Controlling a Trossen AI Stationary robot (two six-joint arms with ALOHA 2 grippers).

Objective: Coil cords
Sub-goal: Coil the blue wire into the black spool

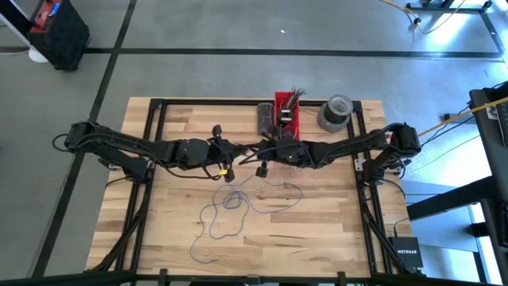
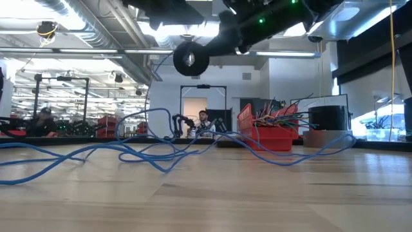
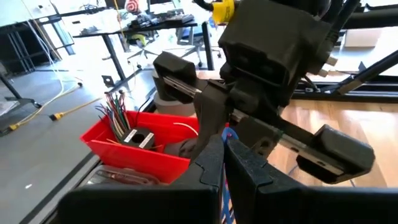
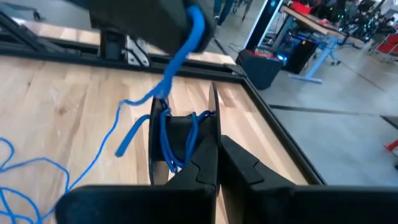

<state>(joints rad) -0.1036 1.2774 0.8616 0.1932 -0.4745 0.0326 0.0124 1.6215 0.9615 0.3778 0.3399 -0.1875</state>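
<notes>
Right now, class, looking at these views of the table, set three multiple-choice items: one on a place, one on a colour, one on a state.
1. Where is the red bin?
A. beside the tape roll
B. at the table's near edge
C. on the floor

2. What colour is the cord in the right wrist view?
A. yellow
B. blue
C. white

3. How does most of the cord lie?
A. wound on a spool
B. boxed in the bin
C. loose on the table

Answers: 1 A, the high view shows bin and roll side by side at the far edge. 2 B, it is plainly blue. 3 C, irregular loops sprawl over the wood.
</notes>
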